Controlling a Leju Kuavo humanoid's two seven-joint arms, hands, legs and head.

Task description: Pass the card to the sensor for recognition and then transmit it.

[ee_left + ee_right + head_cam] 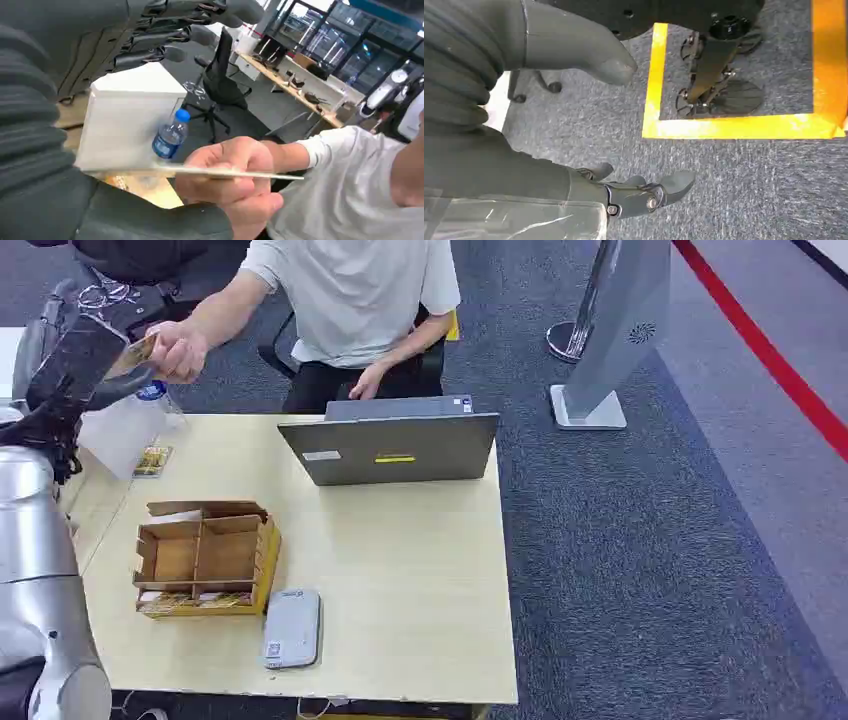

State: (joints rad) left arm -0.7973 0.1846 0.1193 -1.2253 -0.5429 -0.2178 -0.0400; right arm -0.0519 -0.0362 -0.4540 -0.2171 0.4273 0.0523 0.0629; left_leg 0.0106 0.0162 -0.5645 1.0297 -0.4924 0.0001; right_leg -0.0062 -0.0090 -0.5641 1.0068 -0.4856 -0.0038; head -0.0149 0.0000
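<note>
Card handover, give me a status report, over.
Left hand raised, card at its fingers; person's hand also gripping it. Right hand hanging over floor, holding nothing. Sensor idle on table. Nothing blocking.

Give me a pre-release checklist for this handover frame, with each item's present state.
1. Person's hand grips the card: ok.
2. Left hand raised at the card: ok.
3. Left fingers off the card: cannot tell; its near end is hidden.
4. Right hand holds nothing, fingers apart: ok.
5. Bottle beside the handover upright: ok.
6. Card read by the sensor: cannot tell.
</note>
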